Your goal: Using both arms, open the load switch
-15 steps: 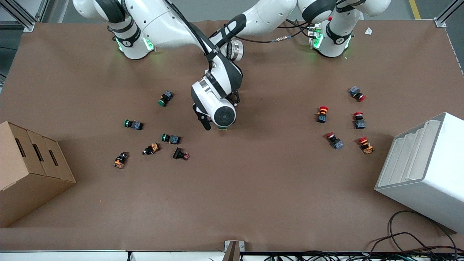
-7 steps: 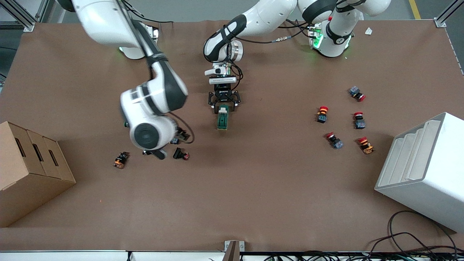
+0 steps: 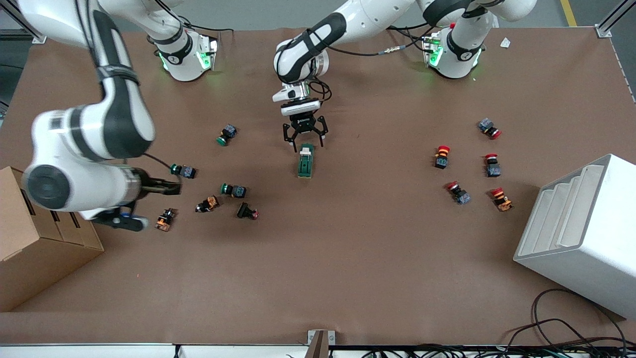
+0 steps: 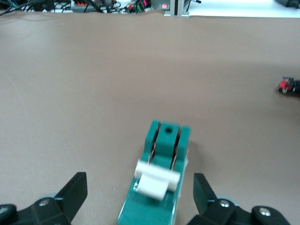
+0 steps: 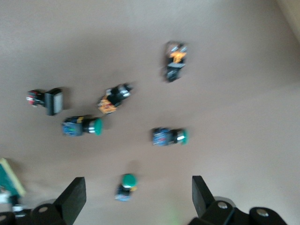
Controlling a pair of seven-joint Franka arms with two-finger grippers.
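Our right gripper (image 3: 159, 188) swings off toward the cardboard-box edge, fingers spread, empty; left gripper (image 3: 304, 139) hovers open (holding nothing) astride the load switch (image 3: 305, 162) mid-table. Next: back away, leave it on the table.

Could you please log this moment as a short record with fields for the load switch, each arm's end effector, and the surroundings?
load switch: dark green, white toggle, lying flat mid-table, ungripped
left end effector: open, fingers straddling the switch's end toward the robot bases, not touching
right end effector: open, over the green-capped push buttons toward the right arm's end
cardboard box: at the right arm's end
white rack: at the left arm's end
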